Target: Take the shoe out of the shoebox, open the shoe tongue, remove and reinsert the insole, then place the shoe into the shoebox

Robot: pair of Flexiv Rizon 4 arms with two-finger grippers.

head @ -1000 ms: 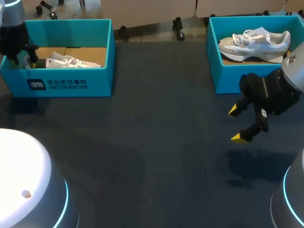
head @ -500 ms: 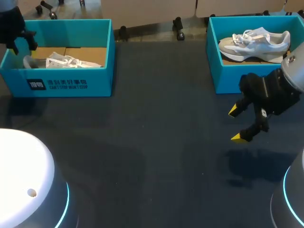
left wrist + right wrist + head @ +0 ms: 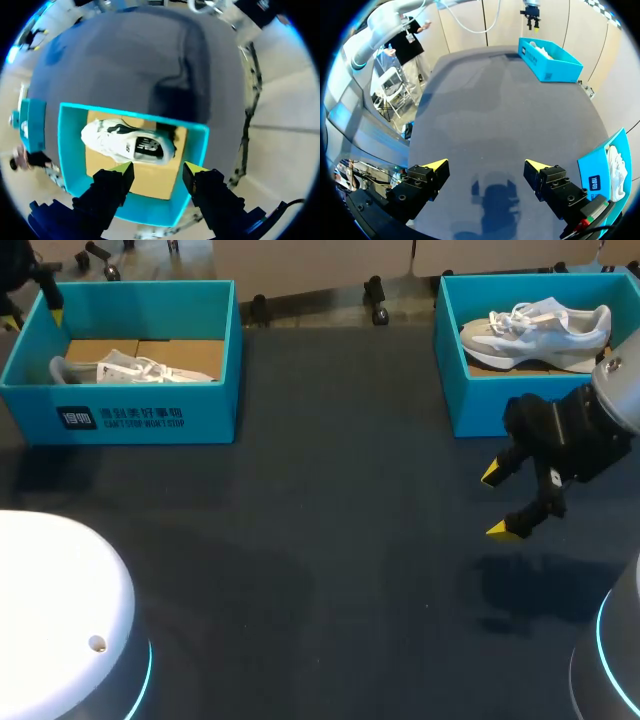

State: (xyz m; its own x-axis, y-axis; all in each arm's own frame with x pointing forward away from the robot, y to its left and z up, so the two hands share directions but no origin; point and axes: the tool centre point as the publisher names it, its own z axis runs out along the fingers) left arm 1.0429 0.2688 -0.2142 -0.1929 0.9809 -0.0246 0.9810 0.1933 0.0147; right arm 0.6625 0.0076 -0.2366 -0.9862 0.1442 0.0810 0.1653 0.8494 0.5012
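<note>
A white shoe (image 3: 130, 368) with dark patches stands upright in the teal shoebox (image 3: 150, 418) at the far left. My left gripper (image 3: 32, 300) hangs above that box's far left corner. In the left wrist view the left gripper (image 3: 159, 170) stands open with nothing between its fingers, and the shoe (image 3: 127, 142) lies below and ahead of it on the box's (image 3: 197, 150) cardboard floor. My right gripper (image 3: 497, 502) hovers open and empty over the dark table, in front of the second teal shoebox (image 3: 480, 400), which holds a grey-white shoe (image 3: 540, 330).
Dark tabletop (image 3: 330, 540) spreads between the two boxes and toward the front edge. In the right wrist view the right gripper (image 3: 486, 164) faces across the table toward the far left box (image 3: 550, 60). The right box (image 3: 612, 170) sits just beside that gripper.
My left gripper has lifted up and back out of the left shoebox without the shoe, uncovering its heel. Its fingers narrowed a little. The right arm has not moved.
</note>
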